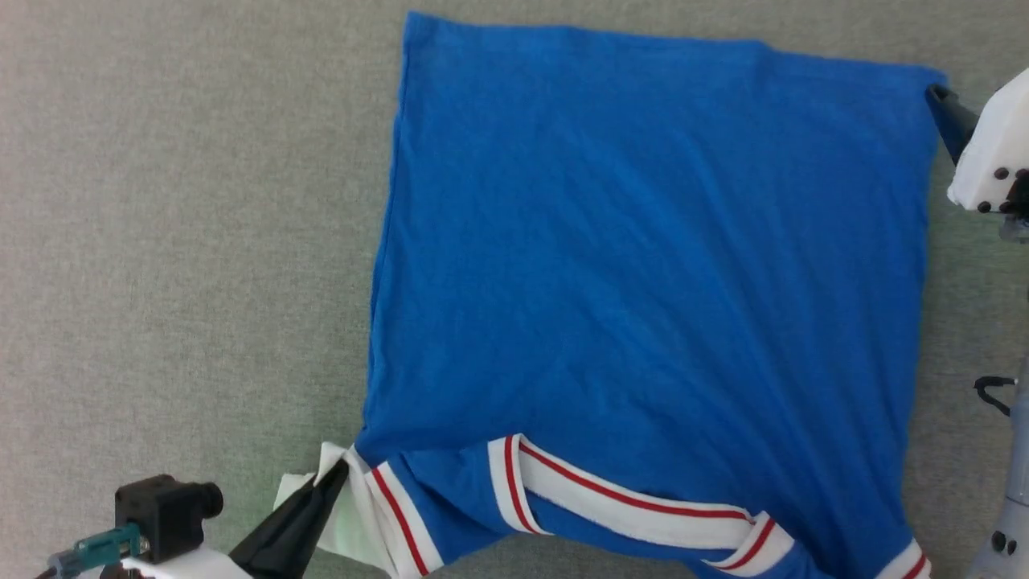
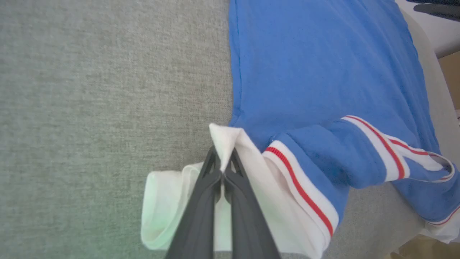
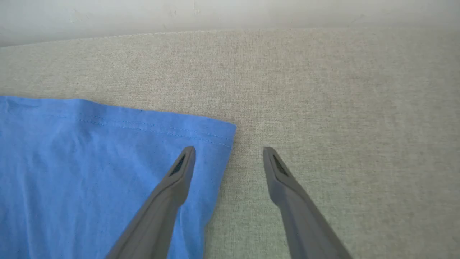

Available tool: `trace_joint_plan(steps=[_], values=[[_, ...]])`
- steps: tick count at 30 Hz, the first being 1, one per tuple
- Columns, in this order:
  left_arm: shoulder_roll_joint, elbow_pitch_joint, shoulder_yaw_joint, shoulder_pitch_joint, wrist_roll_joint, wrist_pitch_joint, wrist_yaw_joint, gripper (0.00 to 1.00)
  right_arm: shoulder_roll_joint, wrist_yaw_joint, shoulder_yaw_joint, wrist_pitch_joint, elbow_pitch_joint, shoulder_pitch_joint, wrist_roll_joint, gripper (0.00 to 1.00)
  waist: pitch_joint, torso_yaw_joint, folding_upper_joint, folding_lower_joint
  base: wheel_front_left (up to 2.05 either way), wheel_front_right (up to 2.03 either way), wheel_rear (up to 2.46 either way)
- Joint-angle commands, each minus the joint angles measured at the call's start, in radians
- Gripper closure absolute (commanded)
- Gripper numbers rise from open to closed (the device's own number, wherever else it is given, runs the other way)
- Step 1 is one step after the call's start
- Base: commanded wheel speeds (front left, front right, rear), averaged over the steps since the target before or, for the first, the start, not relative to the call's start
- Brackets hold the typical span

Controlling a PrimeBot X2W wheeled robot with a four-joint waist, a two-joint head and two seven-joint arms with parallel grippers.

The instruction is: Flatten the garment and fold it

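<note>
Item: royal-blue jersey T-shirt [image 1: 643,265], spread flat on grey fabric surface [image 1: 185,241], its body reaching ahead and to the right of the left hand [image 2: 223,160].
Left hand: fingers closed tight, pinching a fold of the white sleeve [image 2: 169,201] (red-and-white striped trim [image 2: 302,190] just beside).
Right hand [image 3: 229,151]: fingers spread wide, one over the hem corner, the other over bare surface.

shirt [image 1: 643,265]: near end cut by head view's bottom edge | sleeve [image 2: 169,201]: partly hidden behind left gripper [image 2: 223,158] | right gripper [image 3: 229,153]: in head view mostly past right edge, one finger showing | wrist views: shirt runs off frame edges
</note>
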Motion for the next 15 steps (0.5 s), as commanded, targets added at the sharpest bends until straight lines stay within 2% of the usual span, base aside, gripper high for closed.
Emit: trace_joint_plan(steps=[1, 5, 6, 7, 8, 12, 15], values=[[-0.002, 0.005, -0.001, -0.020, 0.009, -0.007, -0.007, 1.00, 0.006, -0.001, -0.007, -0.005, 0.006, -0.005, -0.014, 0.00, 0.043, 0.024, 0.0000, -0.0002, 0.00, 0.00, 0.00], [0.001, 0.014, -0.004, -0.038, 0.013, -0.007, -0.011, 1.00, 0.022, -0.001, -0.021, -0.018, 0.027, -0.011, -0.046, 0.00, 0.061, 0.024, 0.0000, -0.0002, 0.00, 0.00, 0.00], [0.002, 0.015, -0.004, -0.042, 0.014, -0.007, -0.012, 1.00, 0.025, -0.001, -0.023, -0.018, 0.033, -0.013, -0.050, 0.04, 0.064, 0.025, 0.0000, -0.0002, 0.00, 0.00, 0.00], [0.002, 0.017, -0.005, -0.045, 0.014, -0.007, -0.013, 1.00, 0.028, -0.001, -0.022, -0.020, 0.037, -0.014, -0.054, 0.65, 0.067, 0.026, 0.0000, -0.0002, 0.00, 0.00, 0.00], [0.002, 0.019, -0.005, -0.048, 0.015, -0.007, -0.014, 1.00, 0.030, -0.001, -0.021, -0.024, 0.040, -0.015, -0.058, 1.00, 0.069, 0.026, 0.0000, -0.0002, 0.00, 0.00, 0.00], [0.004, 0.025, -0.007, -0.060, 0.021, -0.010, -0.015, 1.00, 0.029, -0.001, -0.022, -0.040, 0.053, -0.015, -0.079, 1.00, 0.072, 0.026, 0.0000, -0.0002, 0.00, 0.00, 0.00], [0.001, 0.027, -0.003, -0.069, 0.031, -0.029, -0.017, 1.00, 0.035, -0.001, -0.027, -0.077, 0.043, -0.014, -0.049, 1.00, 0.056, 0.017, 0.0000, -0.0002, 0.00, 0.00, 0.00]])
